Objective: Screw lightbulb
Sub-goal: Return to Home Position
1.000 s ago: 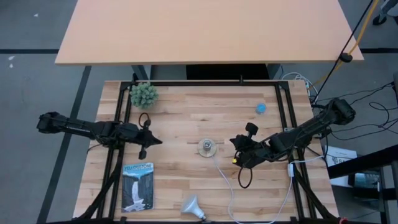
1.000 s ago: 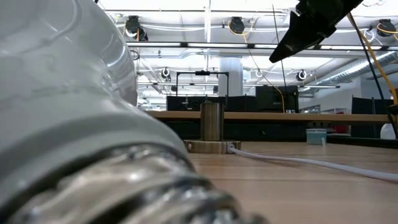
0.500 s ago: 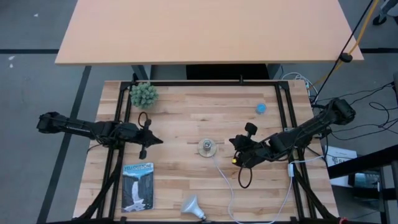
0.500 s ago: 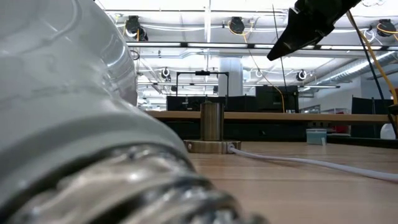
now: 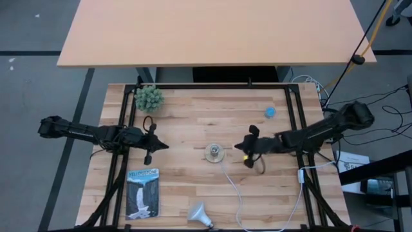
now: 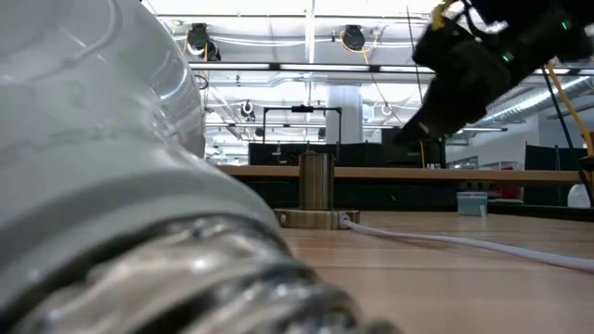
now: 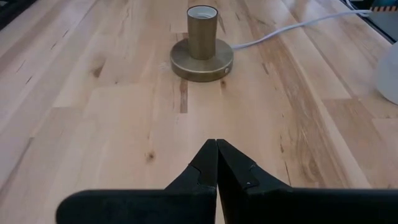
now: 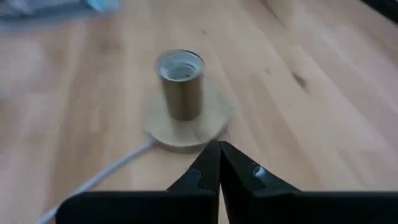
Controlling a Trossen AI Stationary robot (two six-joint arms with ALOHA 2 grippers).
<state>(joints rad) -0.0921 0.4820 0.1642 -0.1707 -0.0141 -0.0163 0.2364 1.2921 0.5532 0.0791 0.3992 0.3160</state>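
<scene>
While your right tool [image 5: 243, 144], closed on nothing, hangs near the socket [image 5: 214, 153], retreating low could snag its cord [image 5: 232, 182].

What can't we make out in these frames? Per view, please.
Low view: the lightbulb lies close to the lens, blurred, hiding whatever is behind it, the left arm included.
Low view: the right arm is blurred; its fingers are unreadable there.
Left wrist view: the lightbulb is cut off by the frame edge; only a white sliver shows.
High view: any print on the picture card besides its title is too small to read.
</scene>
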